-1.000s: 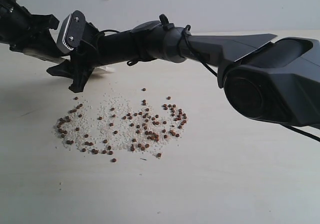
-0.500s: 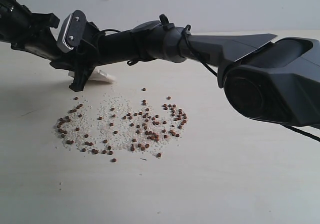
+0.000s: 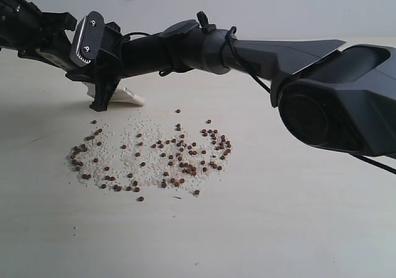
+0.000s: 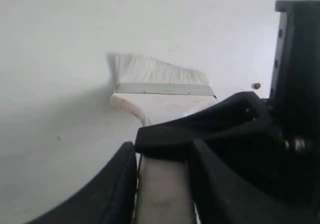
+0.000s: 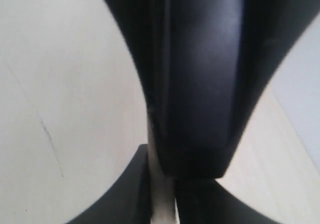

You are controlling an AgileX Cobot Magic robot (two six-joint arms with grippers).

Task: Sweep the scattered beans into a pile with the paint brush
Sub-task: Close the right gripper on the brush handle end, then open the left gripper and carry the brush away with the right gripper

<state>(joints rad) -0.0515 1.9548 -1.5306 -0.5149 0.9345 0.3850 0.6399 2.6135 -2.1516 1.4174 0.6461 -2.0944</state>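
The beans [image 3: 179, 157] lie in a loose, wide patch mixed with whitish grains on the pale table, not as a tight pile. The paint brush [image 3: 128, 95] sits just behind the patch's left part, mostly hidden by black gripper parts. My right gripper [image 3: 102, 95] reaches across from the right and is shut on the brush. My left gripper [image 3: 52, 46] comes in from the far left. In the left wrist view the paint brush [image 4: 160, 87] shows white bristles, silver ferrule and pale handle running between the fingers of my left gripper [image 4: 163, 156]. My right gripper [image 5: 161, 184] pinches a pale strip of handle.
The right arm's big black body [image 3: 334, 98] fills the right of the exterior view, above the table. A single stray bean [image 4: 256, 86] lies near the brush. The wall [image 3: 247, 5] stands behind the table, with bare table in front of the beans.
The right gripper's fingers stood spread apart one second ago; they have shut on the brush. Both grippers and the brush have barely moved. The beans have not moved.
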